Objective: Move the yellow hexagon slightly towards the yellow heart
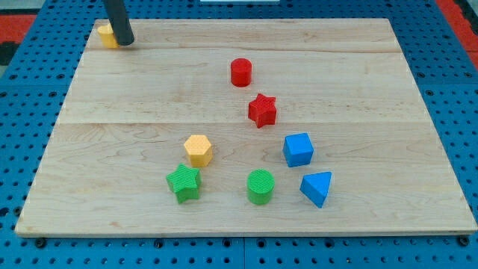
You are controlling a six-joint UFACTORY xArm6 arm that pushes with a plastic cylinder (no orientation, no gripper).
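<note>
Resting at 11 o'clock against the yellow heart (pixel 107 34), my tip (pixel 124 42) has no claw; the yellow hexagon (pixel 199 149), 7 o'clock on the table (pixel 358 90), looks light, rigid, pushable from its 5 o'clock face.

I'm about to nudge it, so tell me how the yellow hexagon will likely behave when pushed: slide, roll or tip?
The yellow hexagon looks squat and flat-bottomed, so it will probably slide across the wooden board rather than tip. Its flat sides suggest it may twist if struck off-centre. The green star sits close below it, so a sideways drift might touch that. My tip is far away, beside the yellow heart.
</note>
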